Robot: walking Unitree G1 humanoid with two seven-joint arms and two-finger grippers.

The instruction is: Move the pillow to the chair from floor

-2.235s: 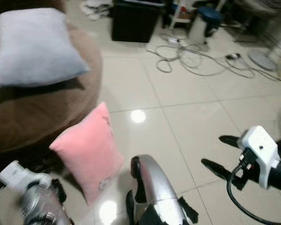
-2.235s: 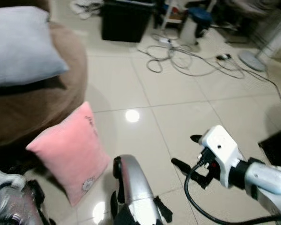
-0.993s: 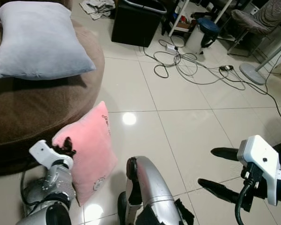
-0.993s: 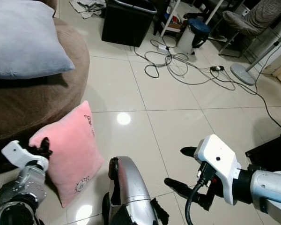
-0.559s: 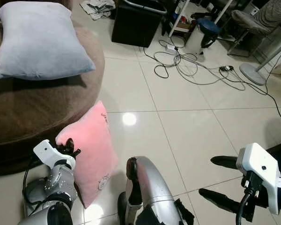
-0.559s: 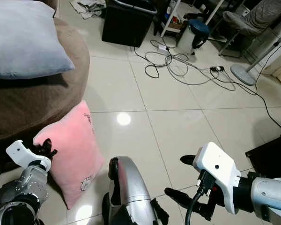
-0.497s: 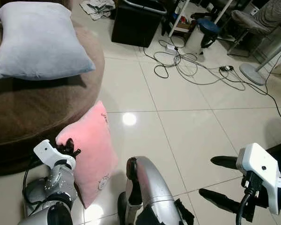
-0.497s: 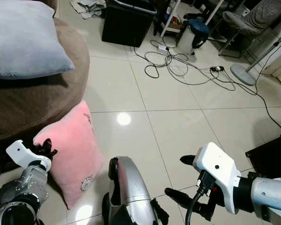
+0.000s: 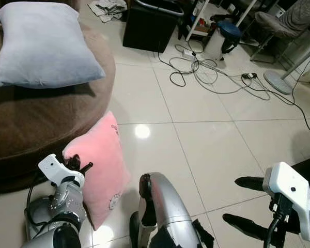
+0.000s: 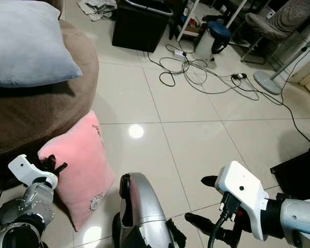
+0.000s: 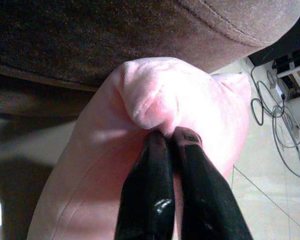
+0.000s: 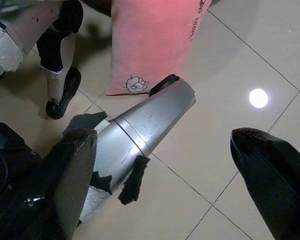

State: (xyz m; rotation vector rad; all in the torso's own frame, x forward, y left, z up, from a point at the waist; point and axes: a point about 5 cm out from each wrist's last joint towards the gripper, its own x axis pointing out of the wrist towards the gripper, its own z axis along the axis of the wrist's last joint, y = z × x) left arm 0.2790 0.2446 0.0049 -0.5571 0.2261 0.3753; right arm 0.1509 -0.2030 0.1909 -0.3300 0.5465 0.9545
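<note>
Pinching a fold of the pink pillow (image 9: 101,160), the left end effector (image 11: 171,136) has its fingers closed on the fabric. That pillow stands on edge on the tiled floor (image 9: 206,134), leaning against the brown chair (image 9: 41,124). Well above the floor, the right end effector (image 9: 245,201) hangs with its fingers spread apart.

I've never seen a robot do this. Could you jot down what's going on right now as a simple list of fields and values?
item being moved: pink pillow, standing on edge on the tiled floor
leaning against: brown round chair
left gripper: fingers shut, pinching a fold at the pink pillow's corner
right gripper: fingers open, empty, above the floor
already on the chair: grey pillow
background: black bin, tangled cables
</note>
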